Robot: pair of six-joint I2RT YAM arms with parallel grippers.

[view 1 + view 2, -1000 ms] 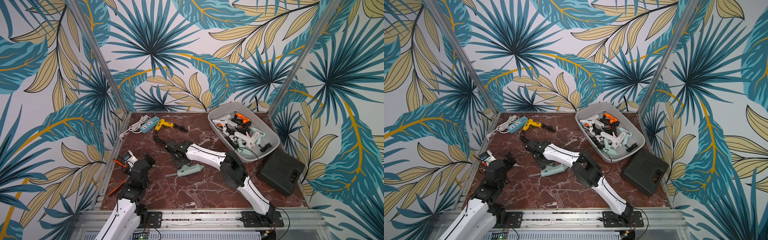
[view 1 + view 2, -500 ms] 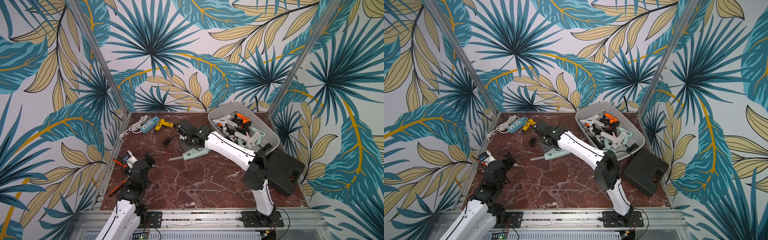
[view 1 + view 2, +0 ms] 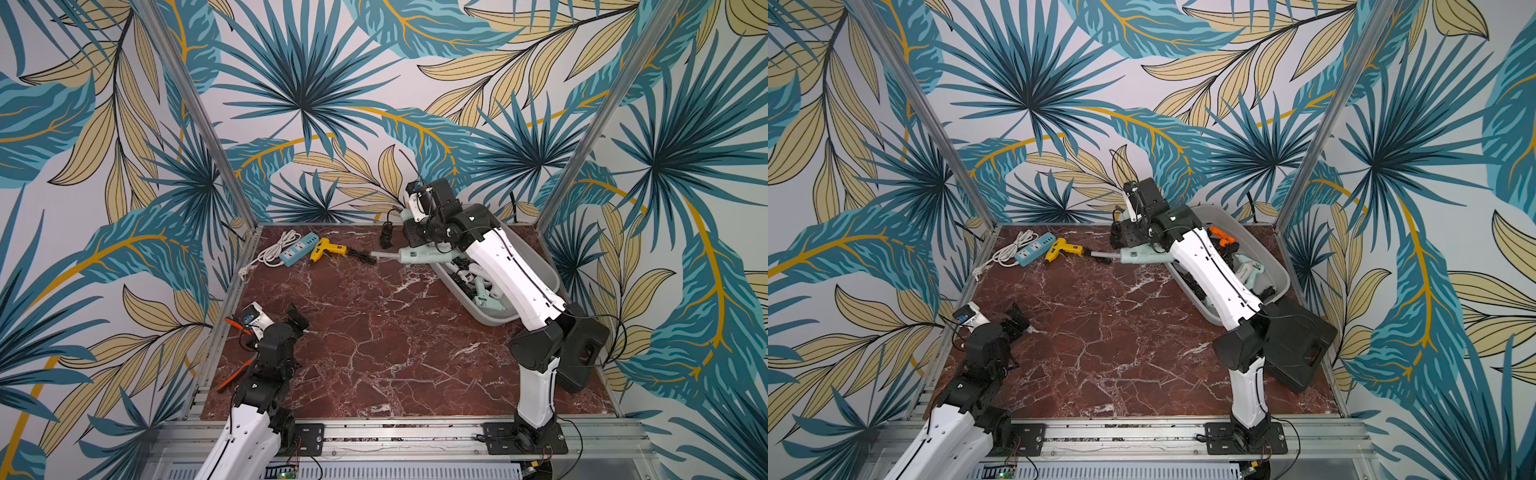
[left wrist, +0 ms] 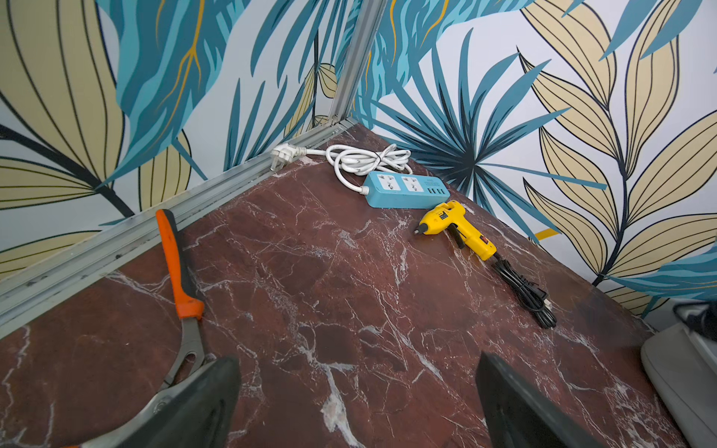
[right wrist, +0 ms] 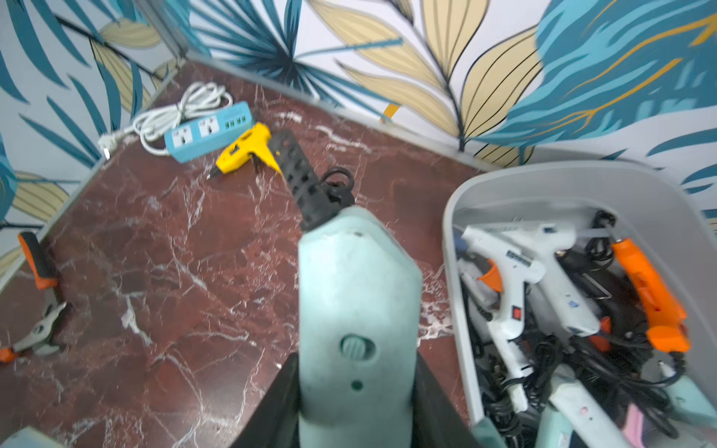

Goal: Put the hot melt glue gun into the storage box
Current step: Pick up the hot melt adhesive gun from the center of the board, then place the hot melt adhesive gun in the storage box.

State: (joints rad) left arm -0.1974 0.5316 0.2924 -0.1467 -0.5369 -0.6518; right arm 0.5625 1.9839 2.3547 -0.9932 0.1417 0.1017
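The right pincer (image 5: pixel 355 411) pinches a light green glue gun (image 3: pixel 419 254) by its fat middle. The gun hangs up in the air at the back of the table (image 3: pixel 374 332). It is just beside the rim of the grey box (image 3: pixel 490 322) and not inside it. A black cord sticks out of the gun's far end. The box sits at the back on the right side and is full of other glue guns, white, orange and green.

The left pincer (image 4: pixel 357 360) is spread wide and holds nothing. It is low at the front left. Pliers (image 4: pixel 178 267) with orange handles lie just beside it.

A yellow glue gun (image 4: pixel 454 225) lies on the table next to a blue power strip (image 4: pixel 403 190). A black case (image 3: pixel 1296 345) lies near the box.
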